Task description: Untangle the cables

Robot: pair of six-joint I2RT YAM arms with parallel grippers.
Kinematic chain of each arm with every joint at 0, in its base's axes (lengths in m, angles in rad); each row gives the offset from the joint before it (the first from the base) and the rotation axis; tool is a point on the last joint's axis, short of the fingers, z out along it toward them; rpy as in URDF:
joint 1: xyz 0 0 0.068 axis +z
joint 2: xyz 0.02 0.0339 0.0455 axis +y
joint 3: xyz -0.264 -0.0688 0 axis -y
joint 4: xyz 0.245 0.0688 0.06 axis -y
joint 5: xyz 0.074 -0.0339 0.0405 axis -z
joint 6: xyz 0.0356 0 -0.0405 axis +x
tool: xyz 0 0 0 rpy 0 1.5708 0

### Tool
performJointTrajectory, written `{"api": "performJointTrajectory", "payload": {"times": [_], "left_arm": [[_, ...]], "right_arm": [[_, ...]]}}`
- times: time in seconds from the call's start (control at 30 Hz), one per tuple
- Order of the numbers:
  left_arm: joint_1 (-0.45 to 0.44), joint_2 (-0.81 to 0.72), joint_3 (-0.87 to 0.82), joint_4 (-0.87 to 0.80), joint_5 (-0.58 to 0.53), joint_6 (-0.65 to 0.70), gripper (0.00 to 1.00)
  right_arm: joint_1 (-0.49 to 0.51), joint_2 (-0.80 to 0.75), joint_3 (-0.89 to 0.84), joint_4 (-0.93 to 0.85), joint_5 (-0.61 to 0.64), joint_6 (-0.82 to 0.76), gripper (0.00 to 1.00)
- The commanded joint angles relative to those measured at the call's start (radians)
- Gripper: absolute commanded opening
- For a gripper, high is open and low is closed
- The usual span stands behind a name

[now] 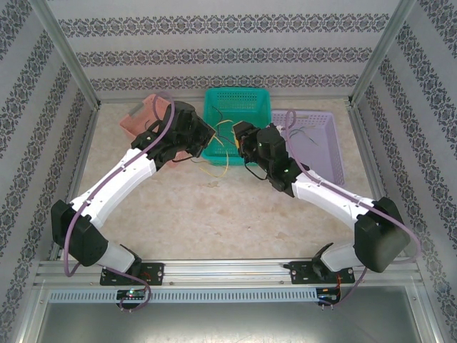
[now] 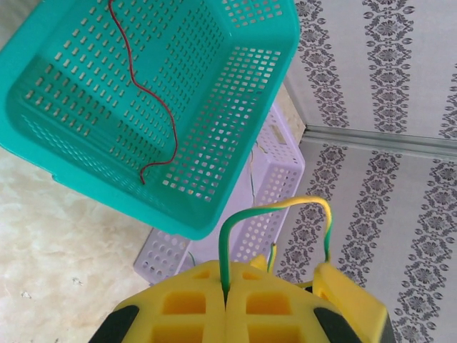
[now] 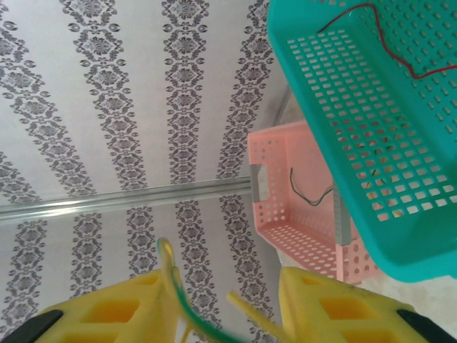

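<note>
— Where are the cables [image 1: 223, 156] right now?

— The small bunch hangs between our two grippers, above the table [image 1: 214, 221] and just in front of the teal basket [image 1: 235, 91]. Our left gripper [image 2: 226, 289] is pinched fully together on a green-and-yellow wire [image 2: 285, 204], which arches up out of the jaws and drops again to the right.

— And our right gripper [image 3: 221, 289]?

— Its fingers [image 3: 325, 307] stand apart at a middling gap. Green and yellow strands [image 3: 178, 296] cross between them, resting against one pad. We judge that nothing is pinched there.

— What is already sorted?

— A red wire [image 2: 173, 136] lies alone in the teal basket, and a dark wire [image 3: 293, 180] lies in the pink basket [image 3: 275, 186]. The purple basket [image 1: 335, 157] seems to hold a thin strand too, but we can't tell its colour.

— So how do we do this pull well?

— We'd use the left as the anchor and close the right on one strand only, near the crossing. Taking both would just drag the knot along. Then we draw the arms apart slowly and sideways, so the strand slides free instead of cinching. If the loop tightens, we ease off and take a new hold nearer the snag.
</note>
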State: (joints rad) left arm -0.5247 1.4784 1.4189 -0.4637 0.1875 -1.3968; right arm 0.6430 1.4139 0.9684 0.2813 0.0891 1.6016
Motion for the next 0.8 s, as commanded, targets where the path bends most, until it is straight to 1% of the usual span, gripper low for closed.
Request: {"api": "performJointTrajectory", "payload": {"times": [0.0, 0.1, 0.17, 0.23, 0.33, 0.4, 0.43, 0.5, 0.53, 0.57, 0.6, 0.67, 0.73, 0.77], "left_arm": [[-0.014, -0.017, 0.044, -0.024, 0.029, -0.013, 0.0], [-0.015, -0.022, 0.046, -0.033, 0.042, -0.019, 0.0], [-0.015, -0.026, 0.043, -0.035, 0.048, -0.026, 0.0], [-0.014, -0.027, 0.043, -0.037, 0.052, -0.028, 0.0], [-0.014, -0.028, 0.045, -0.044, 0.045, -0.015, 0.0], [-0.008, -0.027, 0.053, -0.051, 0.043, 0.009, 0.0], [-0.001, -0.022, 0.064, -0.06, 0.048, 0.03, 0.0], [0.027, -0.007, 0.104, -0.097, 0.071, 0.113, 0.0], [0.045, 0.008, 0.136, -0.129, 0.097, 0.18, 0.0], [0.062, 0.029, 0.178, -0.188, 0.123, 0.244, 0.0], [0.074, 0.048, 0.217, -0.233, 0.145, 0.306, 0.0], [0.091, 0.093, 0.308, -0.341, 0.198, 0.461, 0.0], [0.094, 0.137, 0.396, -0.455, 0.216, 0.589, 0.0], [0.095, 0.158, 0.431, -0.509, 0.225, 0.644, 0.0]], "right_arm": [[-0.018, 0.008, 0.015, 0.017, 0.009, -0.043, 0.41], [-0.035, 0.013, 0.014, 0.009, 0.009, -0.062, 0.4], [-0.041, 0.02, 0.017, 0.012, 0.01, -0.072, 0.37], [-0.047, 0.027, 0.021, 0.02, 0.009, -0.084, 0.29], [-0.058, 0.027, 0.033, 0.017, -0.009, -0.117, 0.13], [-0.072, 0.019, 0.054, -0.029, -0.061, -0.18, 0.05], [-0.085, 0.013, 0.072, -0.068, -0.108, -0.231, 0.02], [-0.116, 0.006, 0.128, -0.206, -0.232, -0.382, 0.0], [-0.135, 0.006, 0.171, -0.318, -0.301, -0.491, 0.0], [-0.143, 0.004, 0.217, -0.445, -0.347, -0.639, 0.0], [-0.144, 0.001, 0.256, -0.552, -0.371, -0.771, 0.0], [-0.142, 0.008, 0.34, -0.818, -0.37, -1.093, 0.0], [-0.138, 0.026, 0.389, -1.016, -0.318, -1.352, 0.0], [-0.137, 0.035, 0.402, -1.101, -0.27, -1.473, 0.0]]}}
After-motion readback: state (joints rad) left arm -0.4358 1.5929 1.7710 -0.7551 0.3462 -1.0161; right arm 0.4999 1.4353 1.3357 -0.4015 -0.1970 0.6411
